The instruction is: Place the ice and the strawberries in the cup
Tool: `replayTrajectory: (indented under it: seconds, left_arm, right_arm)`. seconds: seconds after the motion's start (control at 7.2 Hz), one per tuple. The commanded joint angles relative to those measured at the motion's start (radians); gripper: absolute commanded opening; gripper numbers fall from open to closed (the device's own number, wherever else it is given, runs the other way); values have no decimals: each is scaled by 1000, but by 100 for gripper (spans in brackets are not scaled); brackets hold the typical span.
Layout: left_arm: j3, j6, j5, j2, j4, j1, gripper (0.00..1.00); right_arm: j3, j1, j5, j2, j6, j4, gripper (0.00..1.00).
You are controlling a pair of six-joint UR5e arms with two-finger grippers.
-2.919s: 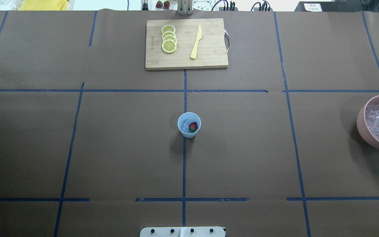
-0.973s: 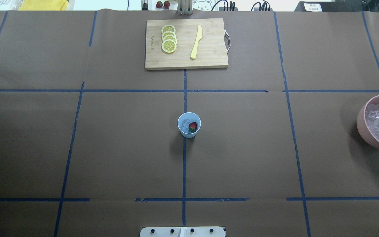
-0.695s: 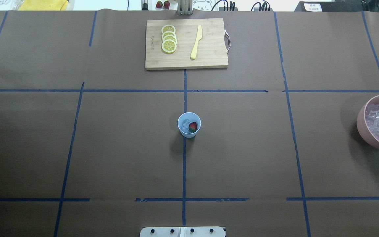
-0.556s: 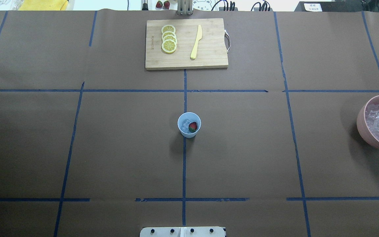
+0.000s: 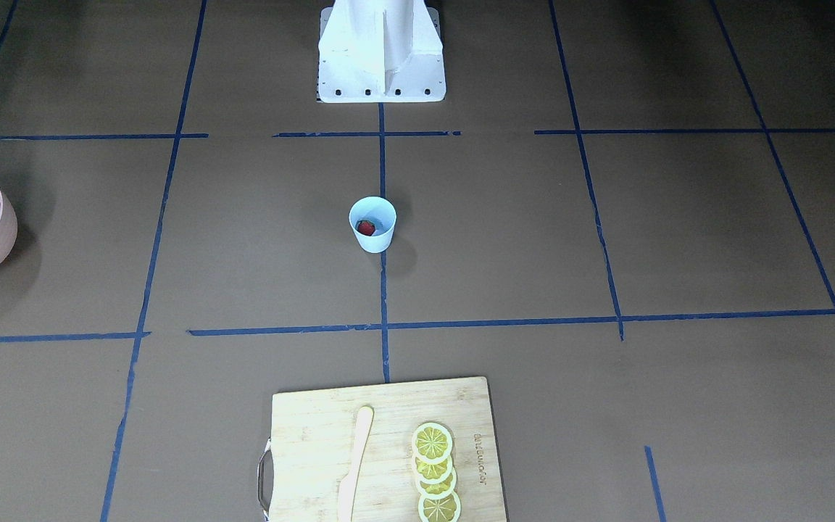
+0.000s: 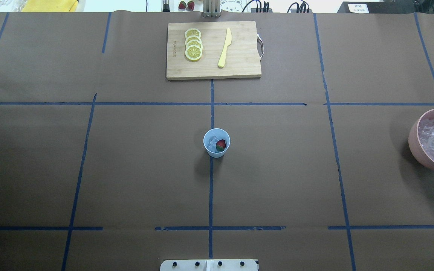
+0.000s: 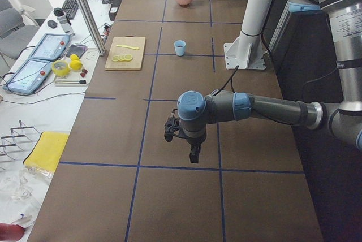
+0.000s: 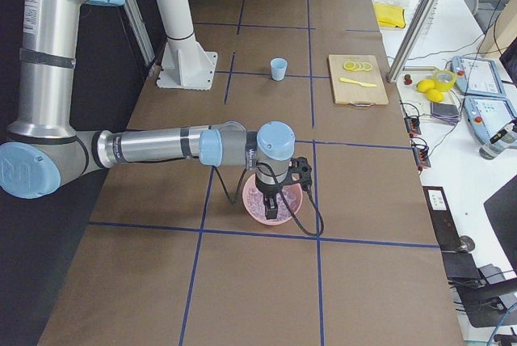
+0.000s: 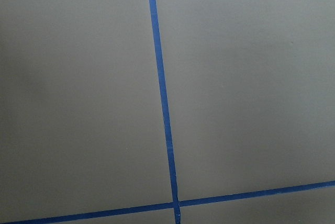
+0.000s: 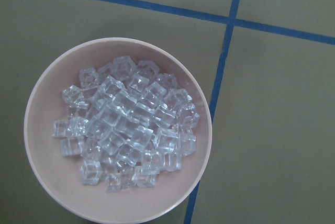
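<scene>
The light-blue cup stands upright at the table's middle, also seen in the front view. Inside it lie a red strawberry and a few ice cubes. A heap of ice fills the pink bowl at the table's right edge. My right gripper hangs straight above that bowl; I cannot tell whether it is open. My left gripper points down over bare table far left of the cup; I cannot tell its state. Neither wrist view shows fingers.
A wooden cutting board at the far middle carries several lemon slices and a yellow knife. Two more strawberries lie beyond the table's far edge. The robot's base plate is at the near edge.
</scene>
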Motion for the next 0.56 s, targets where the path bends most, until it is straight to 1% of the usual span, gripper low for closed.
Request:
replayTrajectory:
  seconds: [0.0,0.28,0.42]
  left_arm:
    - [-8,0,-2,3,0,-1,100]
    - [-5,0,0,-6,37,-4,100]
    - [-38,0,0,-9,73,-6,100]
  right_arm:
    - [9,-1,0,-30,-39,0,99]
    - [18,3,1,-53,-31,0,99]
    - [14,3,-2,-56,-27,-2,99]
